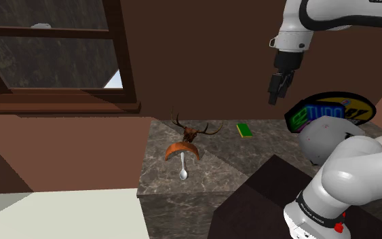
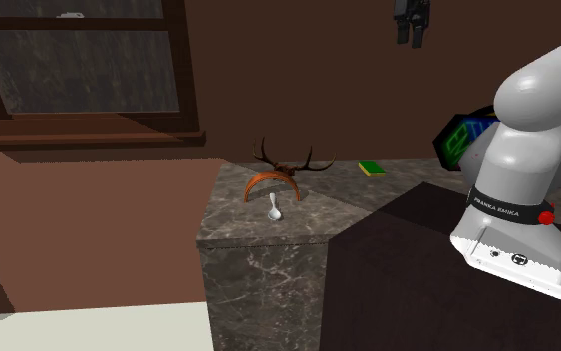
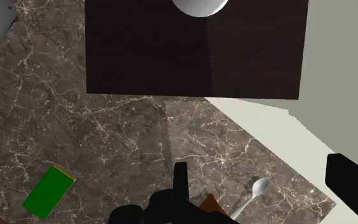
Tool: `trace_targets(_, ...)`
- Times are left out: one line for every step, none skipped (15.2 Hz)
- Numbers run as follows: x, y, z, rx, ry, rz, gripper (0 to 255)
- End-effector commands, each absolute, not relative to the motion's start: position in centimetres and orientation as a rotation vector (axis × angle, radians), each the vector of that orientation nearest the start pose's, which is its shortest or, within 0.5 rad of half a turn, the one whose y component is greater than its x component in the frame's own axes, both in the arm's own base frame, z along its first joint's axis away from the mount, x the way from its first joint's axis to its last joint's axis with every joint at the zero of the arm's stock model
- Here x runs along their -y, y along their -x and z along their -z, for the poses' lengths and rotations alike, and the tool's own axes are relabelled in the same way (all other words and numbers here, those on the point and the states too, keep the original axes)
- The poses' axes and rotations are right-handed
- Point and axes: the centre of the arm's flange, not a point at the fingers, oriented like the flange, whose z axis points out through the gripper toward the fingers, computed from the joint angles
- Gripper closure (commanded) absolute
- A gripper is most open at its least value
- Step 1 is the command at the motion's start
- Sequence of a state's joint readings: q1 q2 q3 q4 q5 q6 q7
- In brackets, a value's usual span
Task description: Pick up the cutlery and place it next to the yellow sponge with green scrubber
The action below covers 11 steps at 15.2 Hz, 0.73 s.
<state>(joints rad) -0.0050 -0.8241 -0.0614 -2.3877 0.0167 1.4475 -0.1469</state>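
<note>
Fingers (image 1: 274, 89): released, empty, high above desk (image 1: 250, 159).
Spoon (image 1: 183, 170): near front edge, handle under arch (image 1: 182, 150).
Approach: descend, straddle handle crosswise, avoid arch.

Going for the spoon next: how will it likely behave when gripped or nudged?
The spoon looks thin and rigid, so it is probably light and stiff. It lies flat on the smooth marbled counter, so it may slide or pivot if nudged. Its handle end meets the brown arch, which could snag a lift.
</note>
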Motion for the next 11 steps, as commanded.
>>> trace_targets(2.2, -28.2, -57.7, 0.159, 3.060, -0.170, 0)
trace_targets(1.7, -28.8, -56.6, 0.133, 3.059, -0.169, 0)
trace_targets(1.2, -29.3, -55.6, 0.107, 3.057, -0.168, 0)
trace_targets(0.7, -29.9, -54.5, 0.082, 3.055, -0.168, 0)
trace_targets(0.2, -30.5, -53.5, 0.056, 3.052, -0.167, 0)
trace_targets(-0.3, -31.0, -52.4, 0.030, 3.050, -0.166, 0)
trace_targets(-0.7, -31.6, -51.4, 0.005, 3.047, -0.166, 0)
trace_targets(-1.2, -32.2, -50.3, -0.021, 3.045, -0.165, 0)
trace_targets(-1.7, -32.8, -49.3, -0.046, 3.042, -0.164, 0)
trace_targets(-2.1, -33.4, -48.2, -0.072, 3.038, -0.163, 0)
trace_targets(-2.6, -34.1, -47.2, -0.097, 3.035, -0.163, 0)
